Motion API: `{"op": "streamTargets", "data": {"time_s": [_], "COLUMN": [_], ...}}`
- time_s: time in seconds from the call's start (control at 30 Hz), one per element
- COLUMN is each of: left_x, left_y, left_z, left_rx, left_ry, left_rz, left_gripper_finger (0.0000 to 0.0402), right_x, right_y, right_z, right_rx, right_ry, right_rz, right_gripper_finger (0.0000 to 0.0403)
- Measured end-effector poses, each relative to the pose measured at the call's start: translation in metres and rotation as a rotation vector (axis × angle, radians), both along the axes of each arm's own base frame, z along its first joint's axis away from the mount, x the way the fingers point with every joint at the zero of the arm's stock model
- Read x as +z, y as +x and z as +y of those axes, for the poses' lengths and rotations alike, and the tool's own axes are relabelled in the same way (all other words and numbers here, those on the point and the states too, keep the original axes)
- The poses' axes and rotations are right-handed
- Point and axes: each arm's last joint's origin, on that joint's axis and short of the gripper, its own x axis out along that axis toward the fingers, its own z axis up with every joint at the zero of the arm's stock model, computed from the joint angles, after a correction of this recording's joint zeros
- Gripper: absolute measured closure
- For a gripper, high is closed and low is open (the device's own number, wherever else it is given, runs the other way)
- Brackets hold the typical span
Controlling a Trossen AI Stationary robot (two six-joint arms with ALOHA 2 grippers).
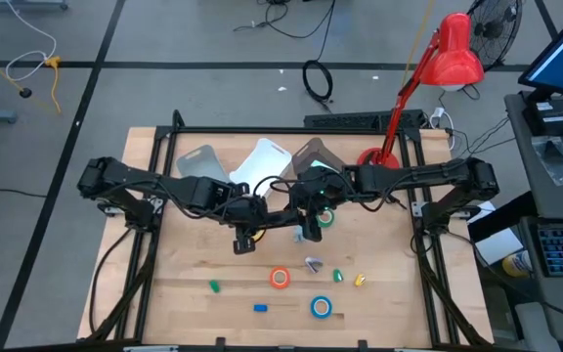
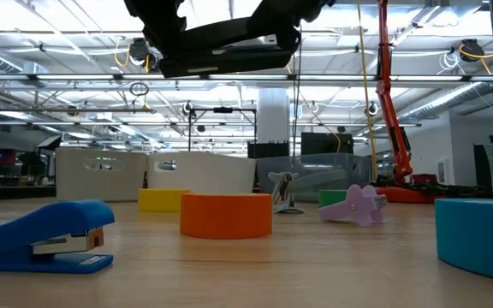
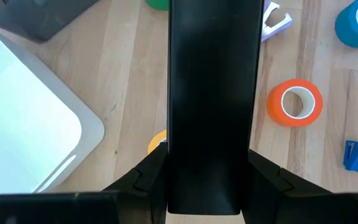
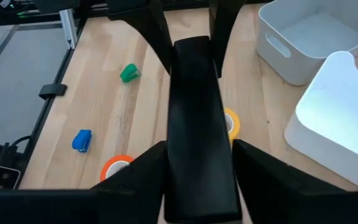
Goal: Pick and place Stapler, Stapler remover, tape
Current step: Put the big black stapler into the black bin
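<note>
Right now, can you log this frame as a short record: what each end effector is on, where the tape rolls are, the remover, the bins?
left end effector: shut on black stapler, held above the table's middle
right end effector: at the same stapler, grip not confirmed
tape on table: orange tape, blue tape, green tape, yellow tape below the stapler
staple remover: purple, on table, untouched
bins: three, side by side

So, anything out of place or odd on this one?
Nothing spilled or damaged. One oddity: a long black bar hangs above the table, spanning from the left pincer to the right pincer at once.
</note>
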Motion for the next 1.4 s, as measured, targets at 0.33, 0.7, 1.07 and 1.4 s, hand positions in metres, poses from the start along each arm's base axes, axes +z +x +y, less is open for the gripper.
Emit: {"op": "streamTargets", "data": {"time_s": [0.33, 0.7, 1.07, 1.4], "left_x": [0.000, 0.000, -0.002, 0.001], "left_y": [0.000, 0.000, -0.004, -0.026], "left_z": [0.000, 0.000, 0.002, 0.017], "left_rx": [-0.001, -0.001, -0.005, 0.117], "left_ry": [-0.006, -0.001, 0.015, 0.005], "left_rz": [0.001, 0.001, 0.046, 0.201], "left_gripper_finger": [0.0260, 0.0231, 0.0124, 0.0087], "right_x": [0.000, 0.000, -0.003, -0.008], "right_y": [0.000, 0.000, -0.002, -0.007], "right_z": [0.000, 0.000, -0.002, -0.008], "right_rx": [0.016, 0.007, -0.015, -0.050], "right_ry": [0.005, 0.007, -0.013, -0.042], "right_rz": [0.000, 0.001, 0.036, 0.106], "right_gripper_finger": [0.0272, 0.0272, 0.0272, 0.0272]}}
